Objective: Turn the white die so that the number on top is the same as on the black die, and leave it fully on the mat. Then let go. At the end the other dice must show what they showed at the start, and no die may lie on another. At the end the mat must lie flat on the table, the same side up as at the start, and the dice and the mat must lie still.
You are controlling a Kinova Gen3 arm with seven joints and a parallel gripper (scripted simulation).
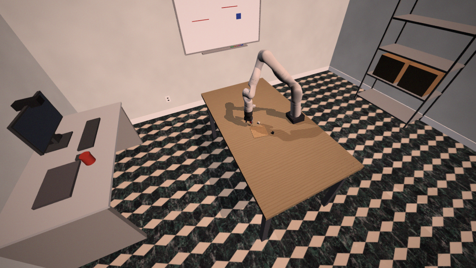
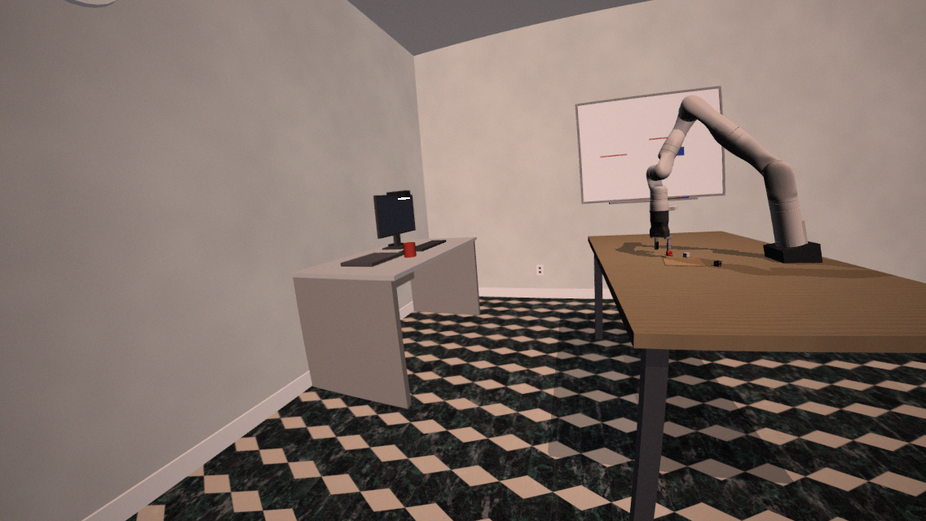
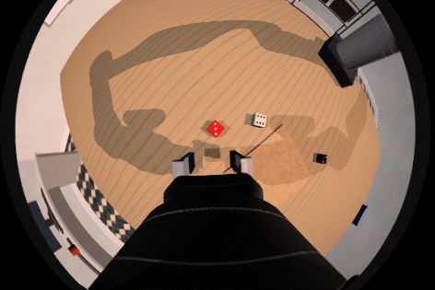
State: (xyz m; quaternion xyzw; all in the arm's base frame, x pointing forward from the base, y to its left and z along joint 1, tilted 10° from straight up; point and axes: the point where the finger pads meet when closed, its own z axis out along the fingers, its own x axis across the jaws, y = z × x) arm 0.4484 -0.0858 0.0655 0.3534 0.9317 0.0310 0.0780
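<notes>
The white die [image 3: 260, 120] lies on the bare table next to the mat's far corner, off the mat; it also shows in the top view [image 1: 258, 122]. The tan mat [image 3: 279, 163] [image 1: 258, 131] lies flat on the table. The black die [image 3: 320, 158] [image 1: 272, 132] sits on the table just past the mat's right edge. A red die [image 3: 216, 129] lies left of the white die. My gripper [image 3: 212, 158] is open and empty, hanging low over the table close to the red die [image 2: 669, 253], left of the white die. The dice tops are too small to read in the top view.
The arm's black base [image 1: 294, 117] stands on the table to the right of the dice. The table's left edge [image 1: 219, 129] is a short way from the gripper. A desk with a monitor and a red cup [image 1: 86, 157] stands apart to the left.
</notes>
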